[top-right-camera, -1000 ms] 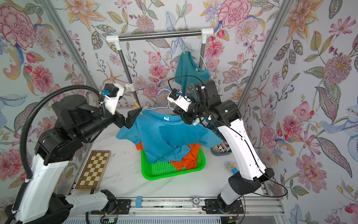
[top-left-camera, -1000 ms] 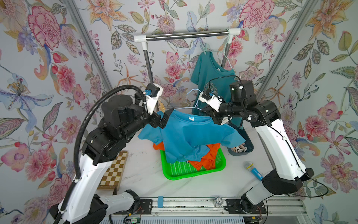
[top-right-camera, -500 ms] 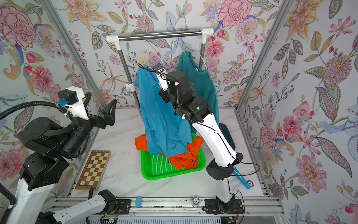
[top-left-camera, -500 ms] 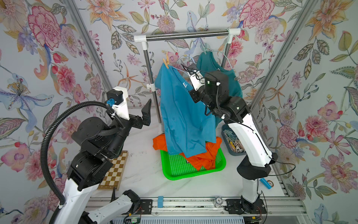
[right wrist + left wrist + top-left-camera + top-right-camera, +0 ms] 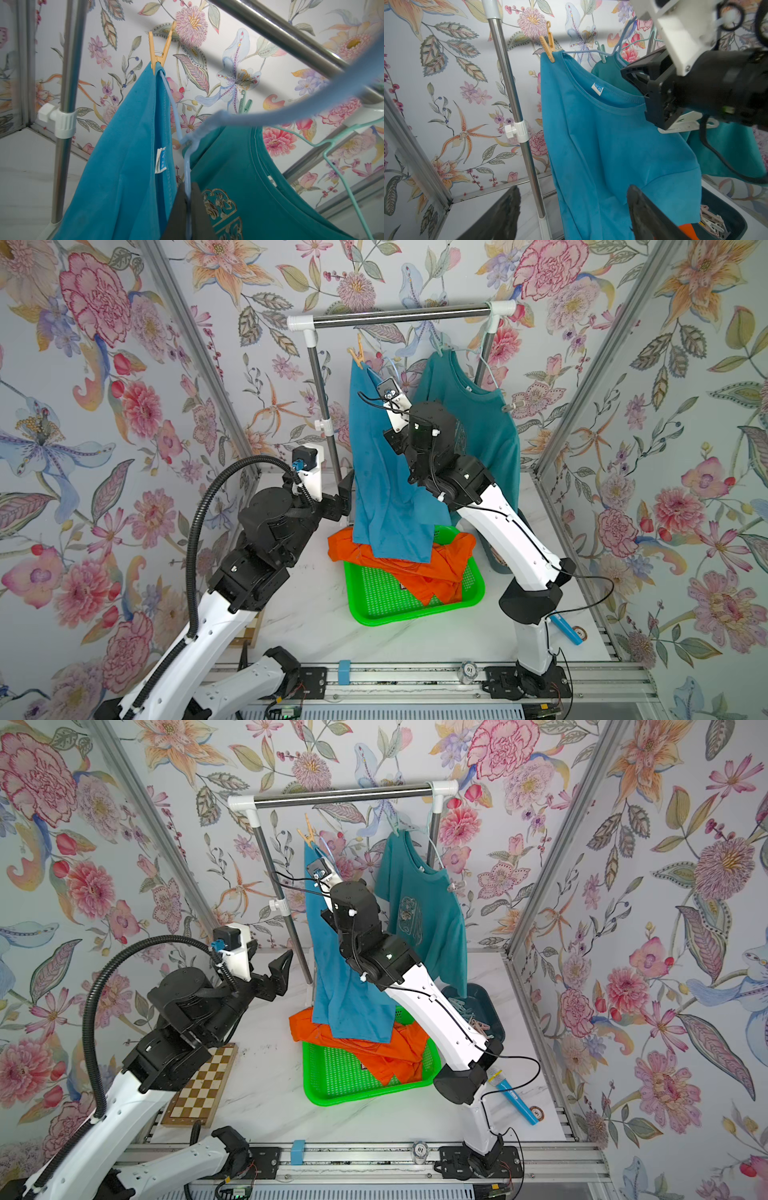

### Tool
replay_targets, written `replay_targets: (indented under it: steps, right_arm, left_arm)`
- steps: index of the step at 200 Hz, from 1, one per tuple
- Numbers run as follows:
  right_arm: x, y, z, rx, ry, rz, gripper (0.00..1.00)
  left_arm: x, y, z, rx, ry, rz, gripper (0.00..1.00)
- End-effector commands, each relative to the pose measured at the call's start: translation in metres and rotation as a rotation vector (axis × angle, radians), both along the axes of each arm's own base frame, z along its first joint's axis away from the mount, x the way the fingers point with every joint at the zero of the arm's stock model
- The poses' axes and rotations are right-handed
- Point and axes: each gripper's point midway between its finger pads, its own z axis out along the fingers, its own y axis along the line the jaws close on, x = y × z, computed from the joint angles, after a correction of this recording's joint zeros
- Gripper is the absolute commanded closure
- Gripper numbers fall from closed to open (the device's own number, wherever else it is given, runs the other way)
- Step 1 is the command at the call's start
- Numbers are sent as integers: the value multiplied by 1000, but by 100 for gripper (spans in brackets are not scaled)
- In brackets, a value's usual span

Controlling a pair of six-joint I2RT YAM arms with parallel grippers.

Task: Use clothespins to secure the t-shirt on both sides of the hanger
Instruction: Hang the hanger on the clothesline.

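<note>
A blue t-shirt (image 5: 386,489) (image 5: 345,969) hangs steeply tilted on a light blue wire hanger (image 5: 188,166) below the rail. A yellow clothespin (image 5: 159,52) (image 5: 549,45) (image 5: 359,353) clips its upper shoulder to the hanger. My right gripper (image 5: 188,199) is shut on the hanger wire near the neck. A white clothespin (image 5: 687,124) shows just under that gripper at the lower shoulder; whether it grips the cloth I cannot tell. My left gripper (image 5: 282,969) (image 5: 573,188) stands open and empty beside the shirt's lower part, close to the rack post (image 5: 517,116).
A teal t-shirt (image 5: 469,418) hangs pinned on a teal hanger at the right of the rail (image 5: 399,317). A green basket (image 5: 415,610) holds an orange garment (image 5: 415,560). A dark bin (image 5: 486,994) of clothespins (image 5: 473,1021) stands behind my right arm. Checkerboard (image 5: 203,1085) front left, blue microphone (image 5: 515,1102) front right.
My right gripper has lifted the hanger and blue shirt from low over the basket up under the rail. My left gripper let go, drew back left, then came near the shirt, jaws narrowing slightly.
</note>
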Motion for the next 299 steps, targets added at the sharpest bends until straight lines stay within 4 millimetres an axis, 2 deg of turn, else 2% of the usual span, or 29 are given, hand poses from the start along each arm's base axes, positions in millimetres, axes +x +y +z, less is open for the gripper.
replay_targets:
  steps: [1, 36, 61, 72, 89, 120, 150, 152, 169, 190, 206, 220, 228, 253, 275, 299]
  right_arm:
    - [-45, -33, 54, 162, -48, 88, 100]
    - [-86, -54, 51, 248, 39, 221, 100]
    - [-98, -65, 47, 265, 62, 243, 100]
    - [-94, -73, 49, 260, 52, 212, 100]
    - [-81, -85, 49, 246, 40, 155, 100]
    - [-44, -104, 49, 254, 28, 53, 100]
    - [-19, -91, 45, 252, 31, 61, 100]
    - [-18, -90, 45, 252, 32, 63, 100]
    - [-15, -82, 41, 254, 43, 84, 100]
    - [-16, -77, 36, 258, 61, 115, 100]
    - [-21, -74, 33, 265, 71, 146, 100]
    - [-27, -75, 34, 282, 68, 164, 100]
    - [-30, -77, 35, 287, 65, 173, 100]
    - [-36, -82, 37, 302, 63, 186, 100]
    - [-36, -83, 38, 306, 63, 186, 100]
    - [-33, -82, 35, 306, 70, 183, 100]
  left_arm:
    - [8, -9, 35, -88, -74, -34, 24]
    - [36, -34, 80, -147, -145, -89, 24]
    - [60, -58, 106, -181, -148, -146, 16]
    - [66, -68, 109, -196, -136, -174, 16]
    - [72, -71, 111, -212, -132, -172, 15]
    - [86, -75, 103, -213, -124, -150, 13]
    - [93, -91, 102, -232, -122, -203, 4]
    - [102, -97, 93, -223, -105, -204, 3]
    - [114, -109, 88, -230, -100, -228, 0]
    - [121, -126, 96, -273, -115, -299, 0]
    - [134, -132, 99, -311, -96, -329, 10]
    - [145, -134, 100, -382, -68, -384, 25]
    - [149, -134, 100, -430, -52, -428, 30]
    - [151, -134, 104, -525, -41, -508, 29]
    - [143, -140, 111, -577, -35, -582, 29]
    - [131, -146, 113, -640, -4, -671, 34]
